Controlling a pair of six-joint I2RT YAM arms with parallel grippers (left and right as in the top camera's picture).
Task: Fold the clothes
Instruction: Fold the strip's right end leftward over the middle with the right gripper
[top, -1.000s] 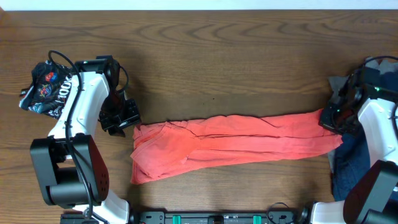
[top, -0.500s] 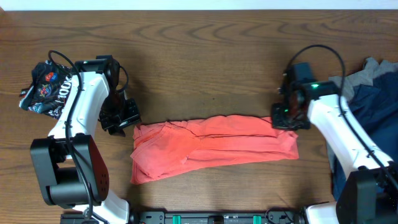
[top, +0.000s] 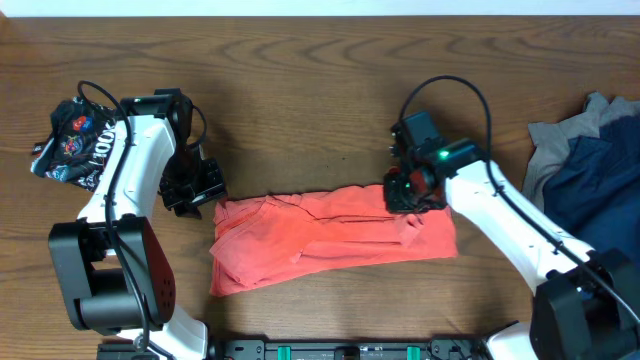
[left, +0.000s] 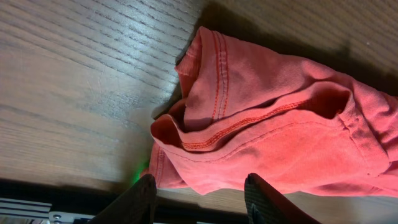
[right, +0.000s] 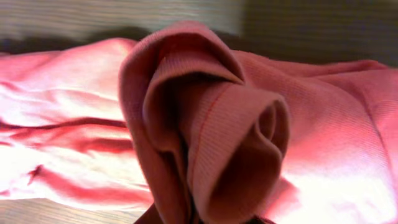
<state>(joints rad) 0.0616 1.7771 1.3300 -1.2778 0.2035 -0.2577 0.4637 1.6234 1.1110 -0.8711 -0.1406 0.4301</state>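
The coral-red shirt (top: 320, 240) lies as a long folded strip across the table's near middle. My right gripper (top: 408, 192) is shut on the shirt's right end, pinching a bunched fold (right: 205, 124), and holds it over the strip's right part. My left gripper (top: 195, 190) is open and empty, just off the shirt's upper left corner; its view shows that hemmed corner (left: 205, 81) beyond the two fingertips (left: 199, 202). A grey garment (top: 560, 140) and a navy-blue one (top: 590, 190) lie heaped at the right edge.
A dark patterned cloth (top: 75, 140) lies bunched at the far left, beside the left arm. The wooden table (top: 320, 90) has bare surface behind the shirt. The arm bases stand at the near edge.
My right gripper has moved left with the shirt's right end, from the table's right edge to just right of the middle. The strip is now much shorter. The left arm has not moved.
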